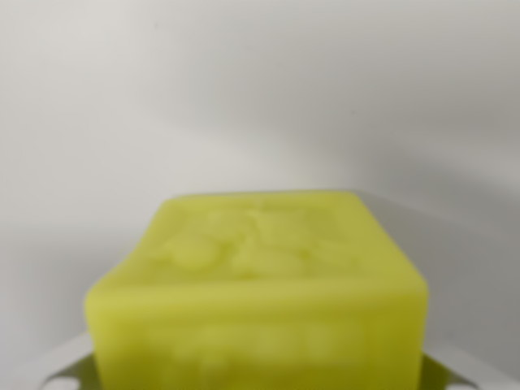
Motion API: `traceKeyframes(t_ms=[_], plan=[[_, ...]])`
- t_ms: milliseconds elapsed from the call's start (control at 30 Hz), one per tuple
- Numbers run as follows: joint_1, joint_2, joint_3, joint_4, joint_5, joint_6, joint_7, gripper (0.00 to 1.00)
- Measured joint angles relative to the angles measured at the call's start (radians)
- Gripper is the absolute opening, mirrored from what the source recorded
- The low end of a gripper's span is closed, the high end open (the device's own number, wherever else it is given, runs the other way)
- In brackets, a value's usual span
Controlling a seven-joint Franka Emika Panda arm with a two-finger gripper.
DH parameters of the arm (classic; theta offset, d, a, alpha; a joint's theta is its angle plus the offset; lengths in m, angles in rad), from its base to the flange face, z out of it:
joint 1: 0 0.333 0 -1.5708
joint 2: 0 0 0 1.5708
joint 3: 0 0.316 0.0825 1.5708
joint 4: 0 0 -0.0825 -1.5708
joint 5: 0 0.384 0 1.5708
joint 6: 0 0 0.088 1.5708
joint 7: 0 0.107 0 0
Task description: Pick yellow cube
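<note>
The yellow cube [258, 292] filled the lower middle of the wrist view, so close to the camera that it was out of focus. Its near face ran off the bottom edge of the picture, and its top face, tilted away, showed a soft raised pattern that was too blurred to read. The cube's edges were rounded and its colour was a pale lime yellow all over.

At the bottom corners, on either side of the cube, pale grey-white pieces of the gripper [260, 382] came into view: one at the wrist view's left [57, 366] and one at the wrist view's right [471, 370]. Each lay just beside the cube's lower flank, with the cube between them. Only small slivers of these parts showed, and the contact lines were hidden by the cube and the blur, so I could not tell whether the jaws were pressing on the cube or merely standing around it. A faint yellow-green tint lay on the right piece next to the cube.

Behind the cube stretched a plain white-grey surface [244, 97], which took up the whole upper half of the picture. A soft shadow crossed it from the upper middle down toward the right edge, and a darker band lay just behind the cube's far right corner. Whether the cube rested on this surface or was clear of it could not be made out.
</note>
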Motion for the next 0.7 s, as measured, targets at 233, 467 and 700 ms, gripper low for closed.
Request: traceKeyframes(t_ms=[233,467,700], plan=[[0.002,-0.057,0.0,-0.015,0.012,-0.042,-0.009,0.0],[0.005,-0.11,0.0,-0.027,0.021,-0.082,-0.016,0.0],[0.007,-0.166,-0.001,-0.037,0.028,-0.128,-0.021,0.0]])
